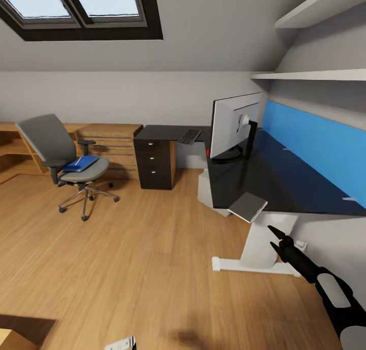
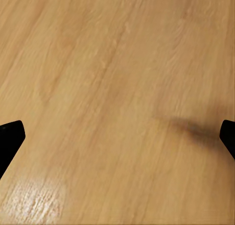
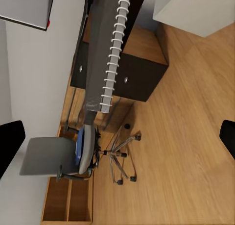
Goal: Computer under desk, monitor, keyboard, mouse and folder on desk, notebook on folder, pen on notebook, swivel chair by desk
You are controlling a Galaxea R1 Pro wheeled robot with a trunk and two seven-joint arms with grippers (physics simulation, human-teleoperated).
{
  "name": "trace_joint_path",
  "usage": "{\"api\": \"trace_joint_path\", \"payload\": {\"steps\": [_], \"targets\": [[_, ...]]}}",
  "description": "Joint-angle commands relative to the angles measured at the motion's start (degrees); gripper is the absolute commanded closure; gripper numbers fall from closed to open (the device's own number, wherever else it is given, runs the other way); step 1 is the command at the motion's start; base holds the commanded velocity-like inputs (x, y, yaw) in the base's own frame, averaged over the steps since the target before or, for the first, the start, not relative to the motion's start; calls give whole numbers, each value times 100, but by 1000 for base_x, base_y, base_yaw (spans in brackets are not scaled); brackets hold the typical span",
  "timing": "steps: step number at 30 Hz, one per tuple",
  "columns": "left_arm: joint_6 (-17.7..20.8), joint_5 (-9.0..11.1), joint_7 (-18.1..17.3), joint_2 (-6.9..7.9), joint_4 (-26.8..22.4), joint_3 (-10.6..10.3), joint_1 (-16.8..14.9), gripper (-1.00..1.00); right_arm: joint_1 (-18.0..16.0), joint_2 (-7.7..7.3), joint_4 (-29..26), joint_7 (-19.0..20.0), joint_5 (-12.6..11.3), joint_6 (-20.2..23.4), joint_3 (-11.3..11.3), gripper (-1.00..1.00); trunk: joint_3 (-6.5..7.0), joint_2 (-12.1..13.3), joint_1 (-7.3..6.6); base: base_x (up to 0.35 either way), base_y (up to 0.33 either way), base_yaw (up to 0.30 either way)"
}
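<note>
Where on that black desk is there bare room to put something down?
The desk is bare between the monitor and the grey notebook at its near corner, and along the blue wall panel. The far end holds the monitor.

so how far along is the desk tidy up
Done: the monitor stands on the black desk.
In hand: nothing; the right gripper is open and empty.
Left: the blue folder lies on the swivel chair, far from the desk; the keyboard sits on the black top beside the drawers.
</note>
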Motion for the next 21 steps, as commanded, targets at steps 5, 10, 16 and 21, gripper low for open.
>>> {"api": "trace_joint_path", "payload": {"steps": [5,10,16,21], "targets": [[-24,58,22,2,3,-15,-3,-100,-4,1,4,3,-31,45,-15,-100,-5,-2,1,85,0,0],[-27,58,22,2,3,-20,-3,-100,-4,1,2,3,-30,45,-19,-100,-5,-2,1,187,0,0],[-28,58,20,2,3,-18,-3,-100,-4,1,1,3,-30,45,-23,-100,-5,-2,1,108,0,0],[-25,58,24,2,3,-20,-3,-100,-4,1,5,1,-30,45,-23,-100,-5,-2,1,177,0,0]]}}
